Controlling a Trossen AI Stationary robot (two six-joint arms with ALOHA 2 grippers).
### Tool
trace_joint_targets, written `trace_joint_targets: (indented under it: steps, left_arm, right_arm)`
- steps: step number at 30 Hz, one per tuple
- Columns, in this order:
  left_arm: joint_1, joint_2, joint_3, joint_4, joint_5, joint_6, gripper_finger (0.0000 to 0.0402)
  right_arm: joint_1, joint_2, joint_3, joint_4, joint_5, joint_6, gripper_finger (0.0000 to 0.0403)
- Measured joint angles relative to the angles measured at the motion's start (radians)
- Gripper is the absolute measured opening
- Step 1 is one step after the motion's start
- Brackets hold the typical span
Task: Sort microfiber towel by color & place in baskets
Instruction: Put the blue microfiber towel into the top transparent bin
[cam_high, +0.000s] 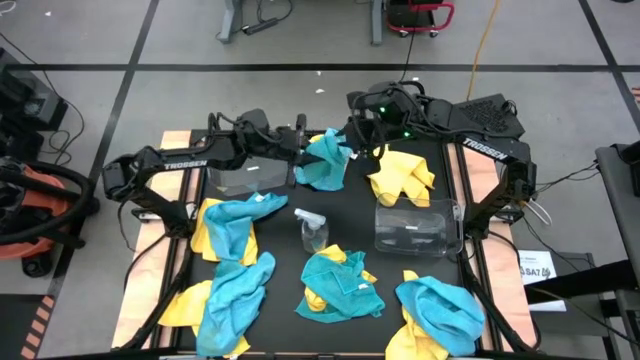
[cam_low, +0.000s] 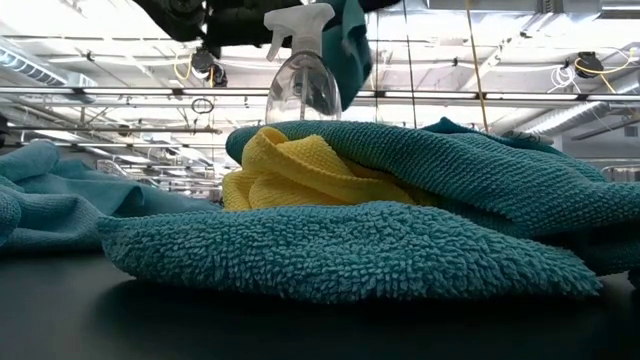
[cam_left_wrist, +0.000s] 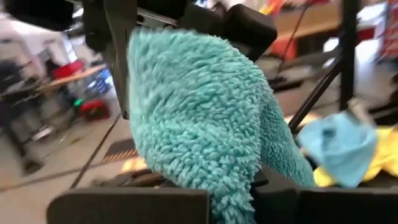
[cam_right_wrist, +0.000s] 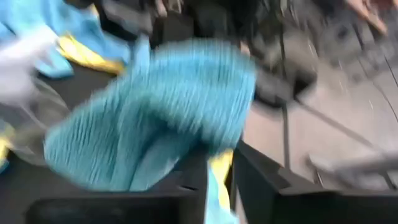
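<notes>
A turquoise microfiber towel (cam_high: 325, 165) hangs in the air between my two grippers, above the table's far middle. My left gripper (cam_high: 303, 147) is shut on its left side and my right gripper (cam_high: 352, 140) is opening at its far right corner. It fills the left wrist view (cam_left_wrist: 199, 112) and shows blurred in the right wrist view (cam_right_wrist: 155, 118). One clear basket (cam_high: 240, 180) stands under my left arm. The other basket (cam_high: 418, 228) stands right of centre, with a yellow towel (cam_high: 400, 175) lying on the table beyond it. My left gripper (cam_left_wrist: 230, 199) pinches a bunched fold of the turquoise towel (cam_left_wrist: 227, 180) between its two fingers, coming level from the table's left. The towel is lifted clear. My right gripper (cam_right_wrist: 217, 180) is opening at the towel's far right corner (cam_right_wrist: 193, 158), coming from the table's far right. A yellow strip (cam_right_wrist: 219, 177) shows between its fingers.
A clear spray bottle (cam_high: 312, 230) stands at the table's middle. Heaps of turquoise and yellow towels lie at the left (cam_high: 230, 225), near left (cam_high: 235, 300), near middle (cam_high: 340, 285) and near right (cam_high: 440, 315). In the low view a turquoise and yellow heap (cam_low: 400, 220) blocks the foreground.
</notes>
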Motion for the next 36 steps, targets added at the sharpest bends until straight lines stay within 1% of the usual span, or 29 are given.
trace_joint_targets:
  steps: [2, 5, 7, 10, 14, 20, 29, 34, 36]
  left_arm:
    - [0.015, -0.044, 0.0, -0.119, -0.061, 0.048, 0.0012]
    - [0.037, -0.117, 0.0, -0.307, -0.19, 0.134, 0.0012]
    - [0.046, -0.163, 0.0, -0.432, -0.285, 0.185, 0.0012]
    - [0.06, -0.217, 0.0, -0.616, -0.409, 0.223, 0.0012]
    - [0.083, -0.257, 0.0, -0.832, -0.528, 0.228, 0.0012]
    - [0.126, -0.262, -0.063, -0.991, -0.683, 0.202, 0.0012]
    - [0.252, -0.262, -0.207, -0.972, -0.725, 0.184, 0.0012]
    - [0.316, -0.262, -0.267, -0.93, -0.67, 0.183, 0.0012]
    - [0.337, -0.247, -0.28, -0.937, -0.643, 0.176, 0.0013]
  right_arm:
    - [0.0, 0.0, 0.0, -0.053, 0.084, 0.011, 0.0118]
    - [-0.003, 0.0, 0.0, -0.132, 0.204, 0.033, 0.0171]
    - [-0.01, 0.0, 0.0, -0.182, 0.244, 0.055, 0.0201]
    - [-0.026, 0.0, 0.0, -0.244, 0.248, 0.091, 0.0234]
    - [-0.045, 0.0, 0.0, -0.318, 0.247, 0.134, 0.0252]
    - [-0.055, 0.0, 0.0, -0.37, 0.244, 0.162, 0.0253]
    - [-0.054, 0.0, 0.0, -0.397, 0.24, 0.192, 0.0253]
    - [-0.054, 0.0, 0.0, -0.399, 0.239, 0.198, 0.0253]
    - [-0.054, -0.001, 0.0, -0.399, 0.216, 0.199, 0.0253]
